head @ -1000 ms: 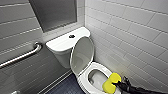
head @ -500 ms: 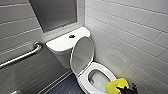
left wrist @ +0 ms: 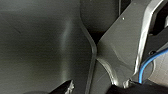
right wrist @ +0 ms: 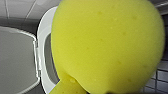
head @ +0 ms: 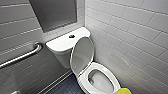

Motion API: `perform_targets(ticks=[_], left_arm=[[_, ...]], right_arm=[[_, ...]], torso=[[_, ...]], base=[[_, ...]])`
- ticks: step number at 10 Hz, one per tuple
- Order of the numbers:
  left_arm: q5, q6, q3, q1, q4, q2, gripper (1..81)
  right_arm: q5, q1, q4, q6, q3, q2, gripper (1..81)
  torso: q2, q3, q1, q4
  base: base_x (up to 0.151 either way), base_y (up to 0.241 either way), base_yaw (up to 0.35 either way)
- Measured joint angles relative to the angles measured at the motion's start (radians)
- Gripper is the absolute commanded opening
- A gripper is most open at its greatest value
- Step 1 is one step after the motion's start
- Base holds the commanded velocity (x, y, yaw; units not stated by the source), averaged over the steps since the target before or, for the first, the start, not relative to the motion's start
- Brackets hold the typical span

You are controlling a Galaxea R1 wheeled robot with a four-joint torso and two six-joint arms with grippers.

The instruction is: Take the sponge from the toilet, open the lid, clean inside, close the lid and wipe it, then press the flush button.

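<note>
Right claw: grips the sponge (right wrist: 107,45), which sits close before the wrist camera.
Sponge position: at the front edge of the toilet (head: 60,47) bowl.
Lid (head: 82,56): raised, leaning towards the tank.
Flush button (head: 72,36): centre of the tank top.

Head view: the floor (head: 63,88) is dark blue-grey with a fine-grained surface. It shows at the foot of the grey wall (head: 22,75). A pale strip (head: 53,83) runs along that wall's base. The toilet (head: 62,58), white, stands directly on the floor in the corner between the grey wall and the white tiled wall (head: 130,37). Its foot is hidden under the bowl.
</note>
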Motion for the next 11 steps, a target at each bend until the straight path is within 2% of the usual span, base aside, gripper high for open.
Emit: perform_targets(ticks=[2,4,6,7,8,11], left_arm=[[0.0,0.007,0.0,0.0,0.003,0.003,81.1],[0.0,0.011,0.0,-0.004,0.006,0.005,81.1],[0.0,0.014,0.0,-0.01,0.011,0.006,81.1],[0.0,0.014,-0.001,-0.01,0.013,0.01,81.1],[0.0,0.014,-0.002,-0.011,0.013,0.013,81.1],[-0.006,0.014,-0.013,-0.011,0.014,0.021,81.1]], right_arm=[[-0.021,-0.055,-0.003,-0.01,0.039,-0.027,1.0],[-0.075,-0.087,-0.006,-0.027,0.117,-0.061,1.0],[-0.116,-0.087,-0.006,-0.061,0.21,-0.128,1.0],[-0.167,-0.082,-0.006,-0.073,0.246,-0.164,1.0],[-0.223,-0.059,-0.011,-0.081,0.265,-0.181,1.0],[-0.367,0.106,-0.013,-0.088,0.307,-0.172,1.0]], torso=[[0.0,0.0,0.0,0.0],[0.0,0.0,0.0,0.0],[0.0,0.0,0.0,0.0],[0.0,0.0,0.0,0.0],[-0.001,0.0,0.0,0.0],[-0.001,0.0,0.0,0.0]], base=[[0.0,0.0,0.0],[0.0,0.0,0.0],[0.0,0.0,0.0],[0.0,0.0,0.0],[0.0,0.0,0.0],[0.0,0.0,0.0]])
